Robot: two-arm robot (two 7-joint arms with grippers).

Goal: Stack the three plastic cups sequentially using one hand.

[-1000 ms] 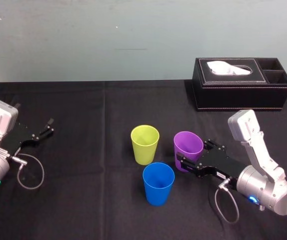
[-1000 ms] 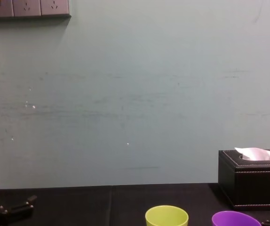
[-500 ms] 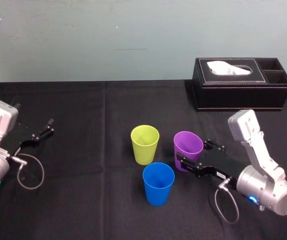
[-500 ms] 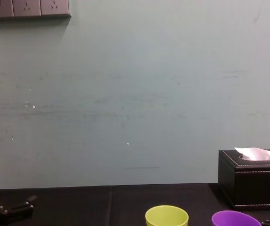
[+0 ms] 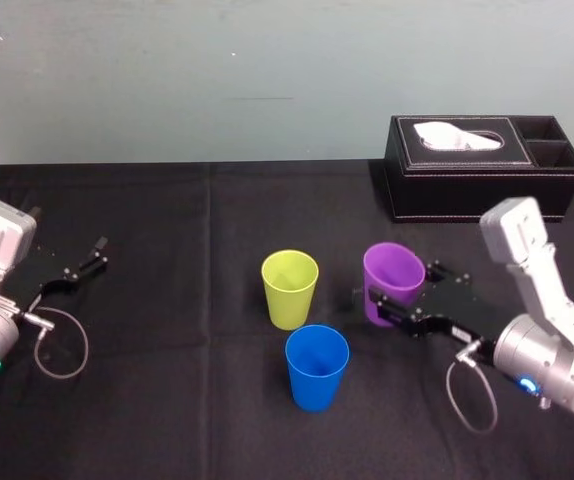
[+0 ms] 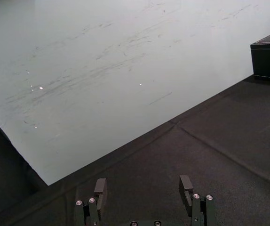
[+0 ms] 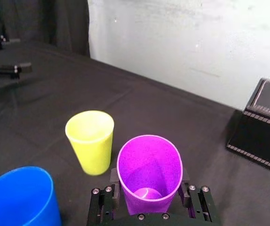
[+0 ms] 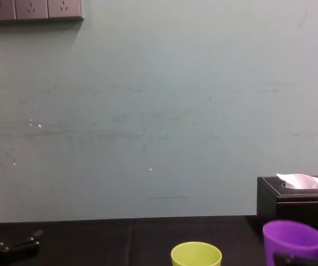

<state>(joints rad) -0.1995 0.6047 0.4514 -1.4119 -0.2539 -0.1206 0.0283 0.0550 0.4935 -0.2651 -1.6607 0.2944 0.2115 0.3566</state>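
Your right pincer [image 5: 399,290] is clamped on the purple cup [image 5: 391,278], with the yellow-green cup [image 5: 290,288] and blue cup [image 5: 317,366] to its left. Your left pincer [image 6: 143,184] idles, spread apart.

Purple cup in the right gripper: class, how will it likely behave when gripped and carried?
The purple cup looks empty and thin-walled, so probably light. Its smooth tapered sides could slip in the right gripper. Its rim shows no buckling, so likely fairly stiff.

Black tissue box [image 5: 482,188] sits on black tablecloth [image 5: 167,400].
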